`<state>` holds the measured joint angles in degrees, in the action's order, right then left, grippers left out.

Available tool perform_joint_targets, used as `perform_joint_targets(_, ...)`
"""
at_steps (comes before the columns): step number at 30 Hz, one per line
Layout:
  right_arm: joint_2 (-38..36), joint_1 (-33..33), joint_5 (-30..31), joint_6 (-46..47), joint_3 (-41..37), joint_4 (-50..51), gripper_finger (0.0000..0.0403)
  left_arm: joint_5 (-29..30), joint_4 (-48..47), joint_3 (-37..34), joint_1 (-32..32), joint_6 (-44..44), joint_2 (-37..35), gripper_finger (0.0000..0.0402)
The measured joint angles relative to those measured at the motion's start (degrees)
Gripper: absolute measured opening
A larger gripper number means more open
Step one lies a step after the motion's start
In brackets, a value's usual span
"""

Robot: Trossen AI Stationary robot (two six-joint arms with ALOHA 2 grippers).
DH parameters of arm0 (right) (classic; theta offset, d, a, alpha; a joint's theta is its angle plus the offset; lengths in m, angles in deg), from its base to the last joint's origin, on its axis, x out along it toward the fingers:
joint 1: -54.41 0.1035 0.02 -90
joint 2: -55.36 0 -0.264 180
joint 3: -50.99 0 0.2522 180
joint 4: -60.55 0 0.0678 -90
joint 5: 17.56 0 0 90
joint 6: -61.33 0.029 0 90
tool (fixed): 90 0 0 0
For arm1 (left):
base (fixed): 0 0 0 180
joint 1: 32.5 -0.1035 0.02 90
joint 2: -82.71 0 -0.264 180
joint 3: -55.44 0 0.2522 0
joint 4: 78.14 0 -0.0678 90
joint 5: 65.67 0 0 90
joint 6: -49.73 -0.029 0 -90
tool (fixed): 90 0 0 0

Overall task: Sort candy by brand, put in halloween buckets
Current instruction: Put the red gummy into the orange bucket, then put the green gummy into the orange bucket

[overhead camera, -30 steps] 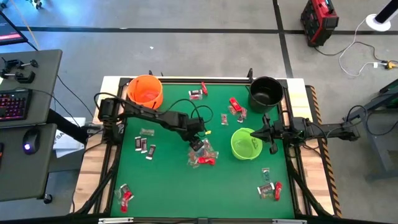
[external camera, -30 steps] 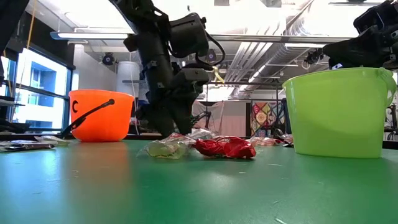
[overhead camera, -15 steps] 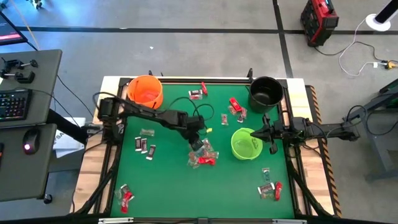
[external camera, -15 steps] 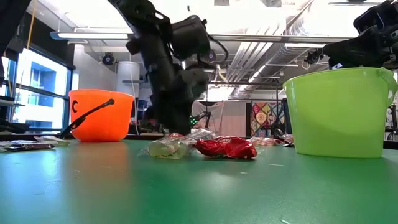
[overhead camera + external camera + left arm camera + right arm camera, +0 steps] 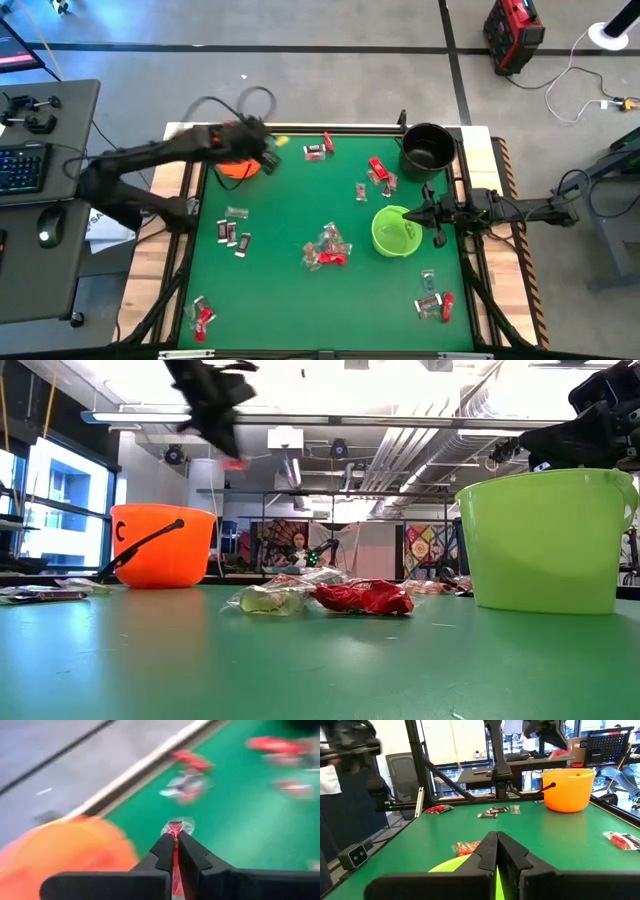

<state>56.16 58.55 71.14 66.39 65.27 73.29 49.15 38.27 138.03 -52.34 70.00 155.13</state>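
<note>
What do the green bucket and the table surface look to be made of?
The green bucket looks like smooth moulded plastic: uniform lime colour, slightly translucent glow, rolled rim. The table surface seems a matte green mat or coated board with a soft sheen, faintly mirroring the orange bucket; which one is unclear.

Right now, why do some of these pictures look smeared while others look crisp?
High view: the left arm streaks with motion blur near the orange bucket. Low view: the same arm is a dark smear up top, and ceiling lights glare. Left wrist view: its hand is sharp, the table and candy behind smeared. Right wrist view: mostly crisp.
</note>
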Motion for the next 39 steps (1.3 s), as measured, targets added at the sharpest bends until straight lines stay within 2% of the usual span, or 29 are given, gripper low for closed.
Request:
perform_joint_targets(3,0.0,0.0,0.0,0.0,0.0,0.0,0.0000,1.4,-5.6,-3.4,-5.2,1.0,-5.4,0.0001)
perform_joint_targets(6,0.0,0.0,0.0,0.0,0.0,0.0,0.0000,1.0,-6.0,-8.7,-9.1,2.2,-9.6,0.0001)
perform_joint_targets(12,0.0,0.0,0.0,0.0,0.0,0.0,0.0000,0.7,-5.6,-16.2,-15.7,2.3,-11.2,0.0026)
perform_joint_targets(20,0.0,0.0,0.0,0.0,0.0,0.0,0.0000,0.6,-3.9,-14.1,-20.7,-2.8,-10.6,0.0128)
perform_joint_targets(25,0.0,0.0,0.0,0.0,0.0,0.0,0.0000,-6.2,-4.1,-10.5,-21.1,-6.0,-10.6,0.0180)
perform_joint_targets(28,0.0,0.0,0.0,0.0,0.0,0.0,0.0000,-19.4,-3.7,-8.5,-18.8,-7.8,-10.7,0.0194)
perform_joint_targets(30,0.0,0.0,0.0,0.0,0.0,0.0,0.0000,-28.2,-5.4,-8.3,-14.6,-10.7,-10.7,0.0194)
perform_joint_targets(31,0.0,0.0,0.0,0.0,0.0,0.0,0.0000,-30.0,-7.9,-8.4,-11.7,-12.2,-10.5,0.0194)
perform_joint_targets(33,0.0,0.0,0.0,0.0,0.0,0.0,0.0000,-30.0,-13.1,-9.2,-4.8,-14.2,-10.2,0.0193)
perform_joint_targets(36,0.0,0.0,0.0,0.0,0.0,0.0,0.0000,-27.0,-19.1,-13.0,4.4,-12.9,-10.1,0.0191)
perform_joint_targets(39,0.0,0.0,0.0,0.0,0.0,0.0,0.0000,-24.1,-19.4,-18.8,10.0,-8.5,-9.8,0.0191)
